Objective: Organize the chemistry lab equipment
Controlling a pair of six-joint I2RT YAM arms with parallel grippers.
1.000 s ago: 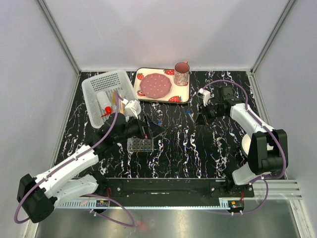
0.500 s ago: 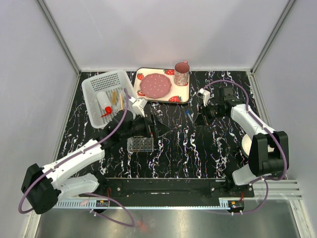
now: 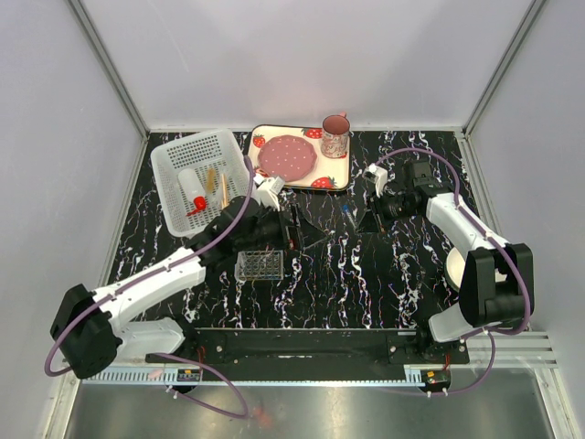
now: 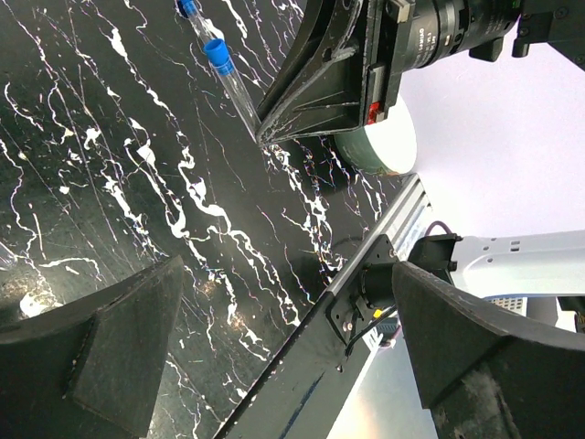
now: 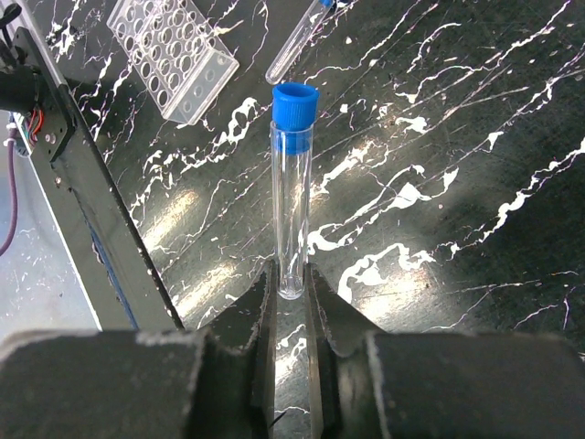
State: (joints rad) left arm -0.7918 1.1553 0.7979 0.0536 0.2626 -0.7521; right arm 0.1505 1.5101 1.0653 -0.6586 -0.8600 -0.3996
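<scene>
Starting at the far left, we find the white basket [image 3: 174,160] holding the small red-capped bottle [image 3: 192,189] and the tan wooden sticks [image 3: 217,183]. Just right of it, our left hand [image 3: 303,236] hangs over the dark marbled worktop [image 3: 366,283] with its fingers spread wide and nothing between them (its wrist view shows only bare surface in the gap). The clear grid rack [image 3: 260,266] lies on the near side of that hand. Further right, our right hand [image 5: 291,274] is pinched narrow on the rounded bottom end of a blue-capped tube [image 5: 292,192], cap pointing toward the far side. A second tube [image 5: 302,32] lies on the worktop just beyond the cap.
</scene>
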